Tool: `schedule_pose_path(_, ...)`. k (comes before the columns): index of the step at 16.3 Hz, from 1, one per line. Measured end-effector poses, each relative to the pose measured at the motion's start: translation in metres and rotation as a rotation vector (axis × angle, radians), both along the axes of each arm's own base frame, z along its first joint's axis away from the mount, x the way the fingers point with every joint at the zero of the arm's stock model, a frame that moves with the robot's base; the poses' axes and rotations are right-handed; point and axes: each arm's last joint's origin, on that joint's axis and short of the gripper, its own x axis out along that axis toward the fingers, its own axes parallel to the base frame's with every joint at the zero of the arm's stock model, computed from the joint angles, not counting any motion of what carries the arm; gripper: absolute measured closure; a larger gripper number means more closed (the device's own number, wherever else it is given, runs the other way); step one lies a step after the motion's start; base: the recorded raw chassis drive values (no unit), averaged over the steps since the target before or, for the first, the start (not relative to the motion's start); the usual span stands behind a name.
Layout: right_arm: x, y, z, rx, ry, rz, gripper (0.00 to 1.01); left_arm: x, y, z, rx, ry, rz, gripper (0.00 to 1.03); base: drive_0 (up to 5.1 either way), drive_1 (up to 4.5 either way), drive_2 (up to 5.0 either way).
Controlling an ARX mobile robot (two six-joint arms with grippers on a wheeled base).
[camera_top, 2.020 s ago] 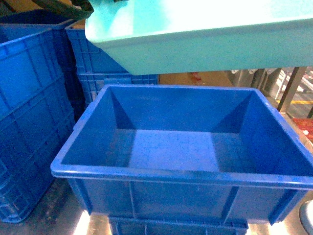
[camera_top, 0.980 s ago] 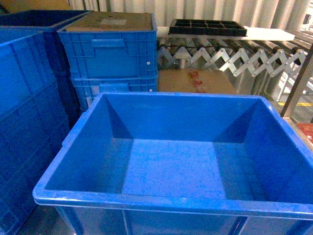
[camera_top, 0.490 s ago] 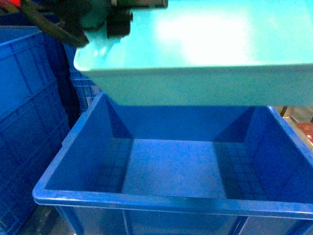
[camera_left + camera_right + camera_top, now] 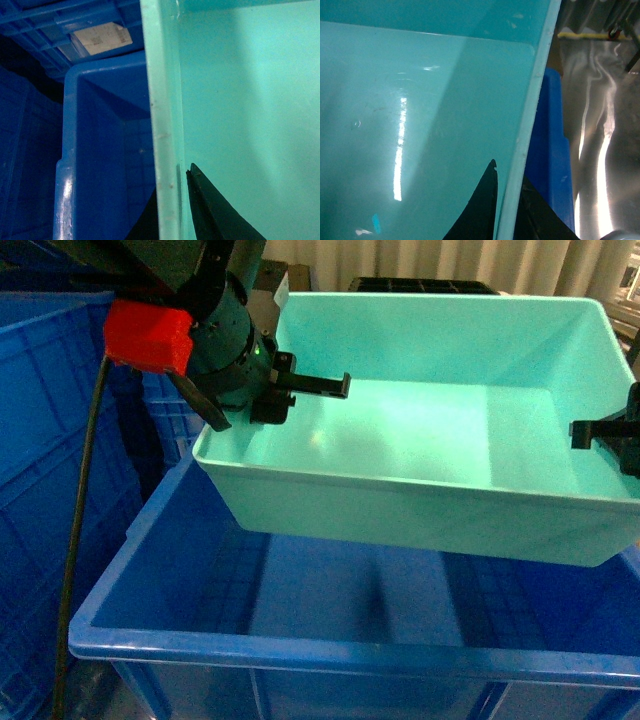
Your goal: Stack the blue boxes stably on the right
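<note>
Head view, smooth tapered turquoise tub (image 4: 420, 440), ribbed crate (image 4: 340, 640)

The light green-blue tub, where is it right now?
In the head view the turquoise tub hangs in the middle, just above the open royal-blue crate, held at its left rim by the left gripper and at its right rim by the right gripper.
</note>
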Motion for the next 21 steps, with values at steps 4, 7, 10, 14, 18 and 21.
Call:
schedule_pose_path(4, 0.009, -0.002, -0.027, 0.004, 0.108, 0.009, 0.94, 0.013, -0.004, -0.03, 0.051, 0.13, 0.017, 0.95, 0.0, 0.0, 0.0)
schedule_pose_path(7, 0.012, -0.003, -0.033, 0.0, 0.147, 0.027, 0.94, 0.011, -0.004, -0.039, 0.063, 0.177, 0.043, 0.95, 0.0, 0.0, 0.0)
schedule_pose_path(10, 0.013, -0.002, -0.037, -0.012, 0.166, 0.039, 0.94, 0.01, -0.003, -0.042, 0.053, 0.206, 0.065, 0.95, 0.0, 0.0, 0.0)
schedule_pose_path(14, 0.011, 0.01, -0.046, -0.034, 0.191, 0.065, 0.94, 0.004, 0.006, -0.06, 0.045, 0.251, 0.09, 0.95, 0.0, 0.0, 0.0)
schedule_pose_path(18, 0.011, 0.015, -0.046, -0.042, 0.188, 0.072, 0.94, 0.003, 0.012, -0.066, 0.035, 0.26, 0.101, 0.95, 0.0, 0.0, 0.0)
schedule_pose_path(21, 0.008, 0.016, -0.051, -0.055, 0.201, 0.07, 0.94, 0.001, 0.013, -0.07, 0.021, 0.266, 0.094, 0.95, 0.0, 0.0, 0.0)
